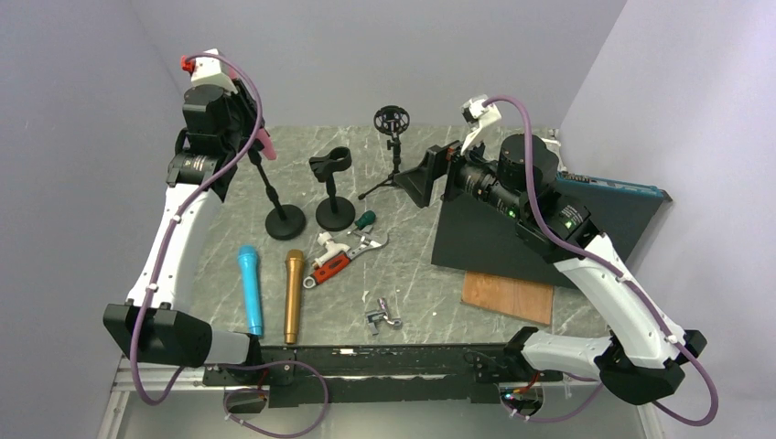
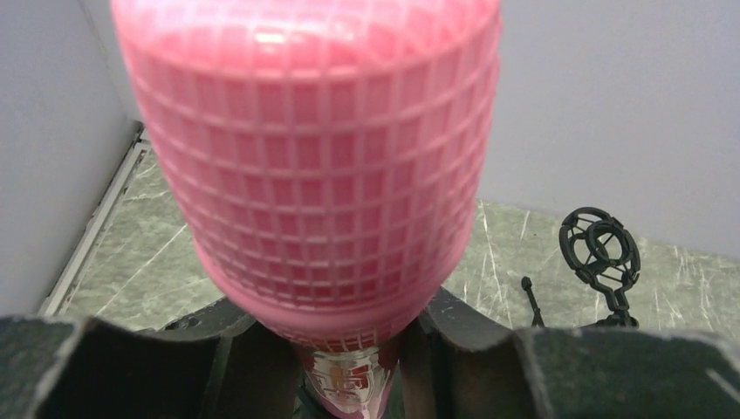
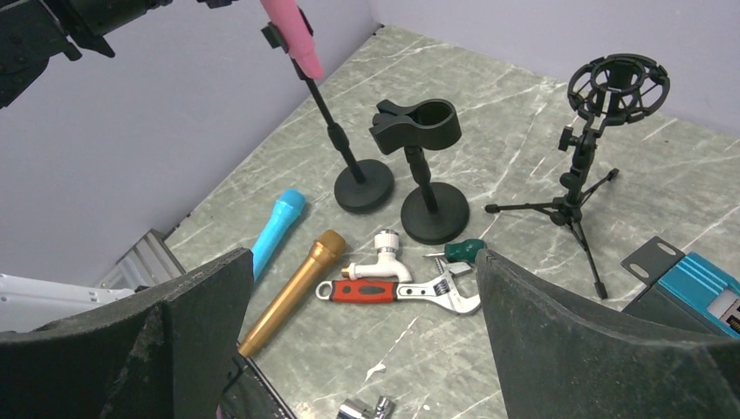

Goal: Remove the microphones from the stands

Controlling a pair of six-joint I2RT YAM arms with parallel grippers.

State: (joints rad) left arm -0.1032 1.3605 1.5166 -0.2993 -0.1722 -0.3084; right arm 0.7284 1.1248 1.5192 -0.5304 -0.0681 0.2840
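Inside left gripper (image 2: 349, 353), pink microphone (image 2: 305, 157) clamped, tail in stand (image 3: 364, 190) clip; right gripper (image 3: 362, 297) wide open, empty.

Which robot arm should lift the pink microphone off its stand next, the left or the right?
Left. Its pincer is closed around the pink microphone, which sits on the stand. The right pincer hangs open off to the side by the tripod, holding nothing.

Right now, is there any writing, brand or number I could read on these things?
No text can be read in any view.
pink microphone: red marks on its silver band, too blurred to read.
teal box: a pale label, too small to read.
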